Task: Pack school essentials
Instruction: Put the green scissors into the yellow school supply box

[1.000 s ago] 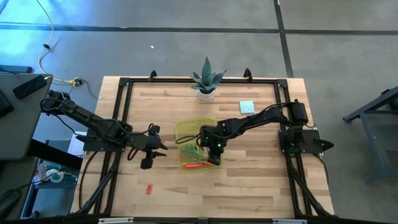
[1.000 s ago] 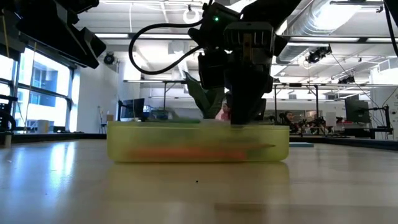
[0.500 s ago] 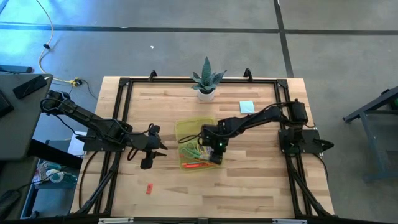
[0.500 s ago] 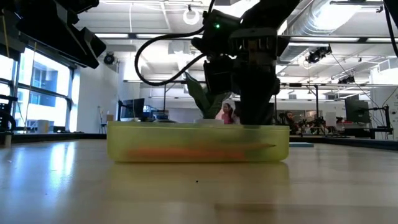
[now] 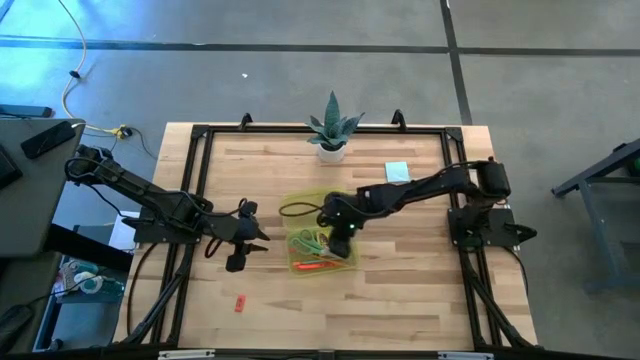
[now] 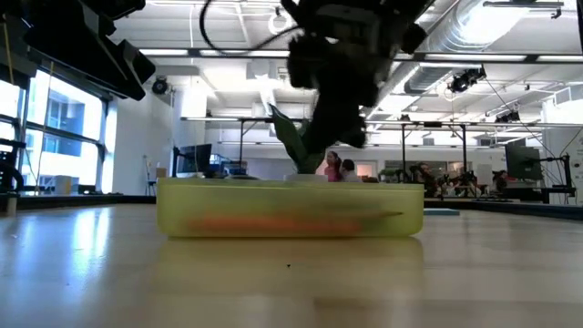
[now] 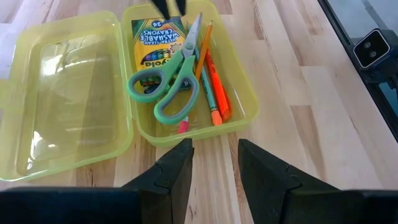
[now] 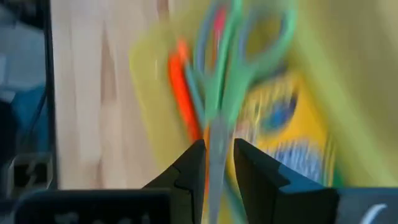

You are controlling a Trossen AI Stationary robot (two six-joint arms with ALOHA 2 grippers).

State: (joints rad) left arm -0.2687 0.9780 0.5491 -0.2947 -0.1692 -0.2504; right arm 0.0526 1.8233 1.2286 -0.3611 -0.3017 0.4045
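We count one small red eraser (image 5: 239,302) lying alone near the table's (image 5: 400,300) front-left corner, well apart from everything else. Farther in, at the table's middle, sits one translucent yellow-green case (image 5: 300,212) with its lid thrown open flat beside the tray. In that tray, by the left wrist view, we count one pair of green-handled scissors (image 7: 175,78), one yellow crayon box (image 7: 153,48) under the scissor handles, one orange pen (image 7: 216,83), one thin orange pencil (image 7: 204,47), one green pencil (image 7: 208,98) and one red-tipped piece (image 7: 183,126) near the tray's front wall. The left gripper (image 5: 240,250) waits just left of the case, apart from it, its fingers spread with nothing between them. The right gripper (image 5: 343,236) hangs over the tray, raised clear of the case rim in the low view; in its own wrist view the fingers (image 8: 189,171) stand slightly parted with the scissor blades passing below the gap, and we cannot tell whether anything touches them. Beyond the case, toward the table's back-right corner, lies one light-blue square notepad (image 5: 397,171), outside the case. At the middle of the back edge stands one spiky potted plant (image 5: 331,126).
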